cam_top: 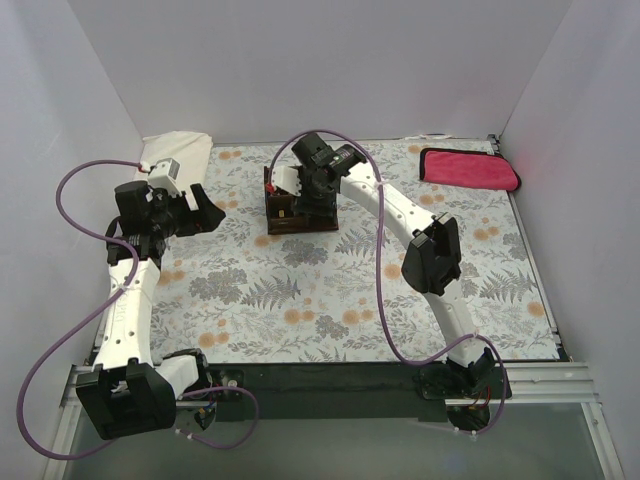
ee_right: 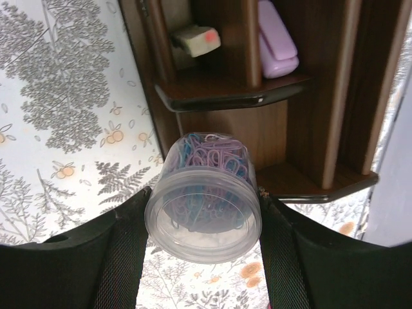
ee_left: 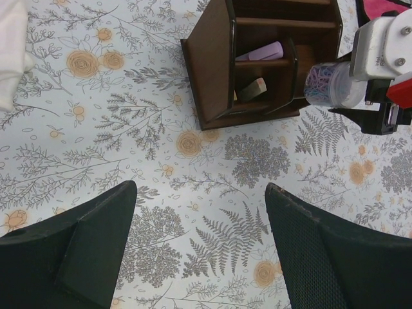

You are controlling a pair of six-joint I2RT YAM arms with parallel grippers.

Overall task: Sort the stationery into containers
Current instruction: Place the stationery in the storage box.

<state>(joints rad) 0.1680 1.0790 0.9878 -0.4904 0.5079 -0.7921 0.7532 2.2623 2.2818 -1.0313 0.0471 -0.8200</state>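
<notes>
My right gripper [ee_right: 203, 241] is shut on a clear round jar of coloured paper clips [ee_right: 203, 205], held just in front of the dark brown wooden organizer [ee_right: 309, 96]. The jar's far end sits at the edge of a low front compartment. A lilac stapler [ee_right: 277, 45] and a pale block with a pink spot [ee_right: 196, 40] lie in compartments behind it. The left wrist view shows the same jar [ee_left: 331, 84] beside the organizer [ee_left: 212, 71]. My left gripper [ee_left: 199, 251] hangs open over bare cloth, well to the left of the organizer [cam_top: 285, 222].
A flowered cloth [cam_top: 300, 300] covers the table. A folded magenta cloth [cam_top: 470, 168] lies at the back right and a white cloth [cam_top: 175, 155] at the back left, just behind my left arm. White walls close in three sides.
</notes>
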